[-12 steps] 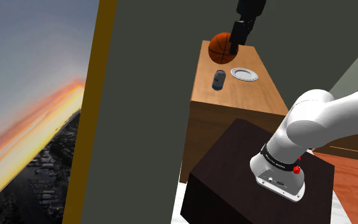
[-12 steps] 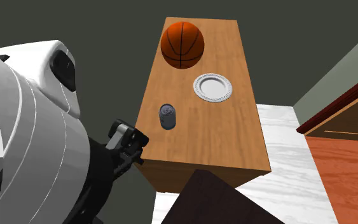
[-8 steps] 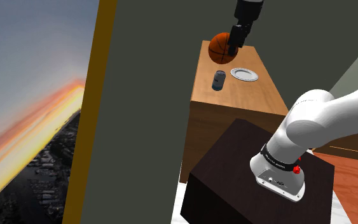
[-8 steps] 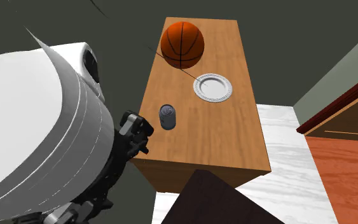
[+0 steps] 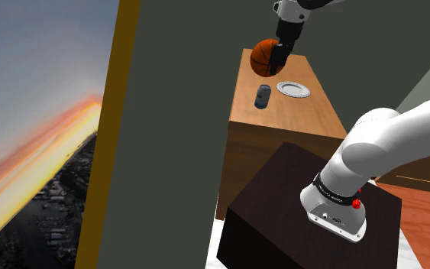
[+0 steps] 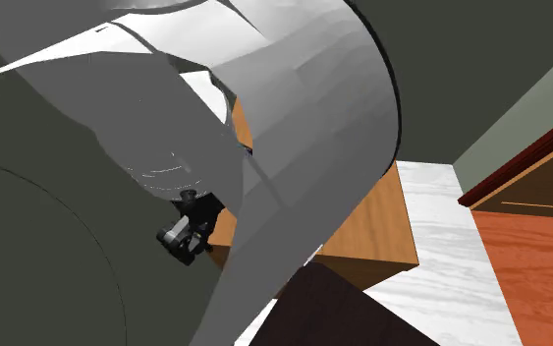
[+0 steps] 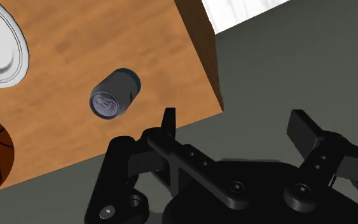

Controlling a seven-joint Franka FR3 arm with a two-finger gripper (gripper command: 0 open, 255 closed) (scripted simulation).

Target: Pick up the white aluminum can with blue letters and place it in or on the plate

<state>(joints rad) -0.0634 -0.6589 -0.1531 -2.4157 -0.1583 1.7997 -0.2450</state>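
Status: my claw [image 5: 277, 69] has come down and slid toward the shoulder view's left over the last second. Earlier the black hand hung in from the top edge. Now the white wrist link is in shot above it, and the fingertips sit lower, drawn in front of the ball [image 5: 260, 55]. The claw is above the wooden top [image 5: 288, 115], not at can height yet.

The claw is released. In the wrist view the two fingers [image 7: 168, 124] stand wide apart with nothing between them.

The can [image 5: 263, 96] hasn't budged. It stands upright on the top, near the left edge in the shoulder view, nearer to me than the ball. It renders dark grey-blue with a paler lid, not white. The plate [image 5: 293, 89] sits right of it and slightly farther, apart from it and empty.

In the wrist view the can lies ahead of the claw, off beyond one finger rather than in the gap, and much of the claw hangs past the top's edge. My read: approach phase, not aligned. I need to shift over the top to centre the can, then drop.

The second exterior view changed a lot. Earlier the can, plate and ball were open to that camera. Now my arm [image 6: 294, 118] has swung across and covers them, leaving a strip of the top and the pale floor [image 6: 439, 226] at the right. I'd trust the wrist and shoulder views for the grasp.

Risk, as I judge it: the ball sits beyond the can, so overshooting far could nudge it.
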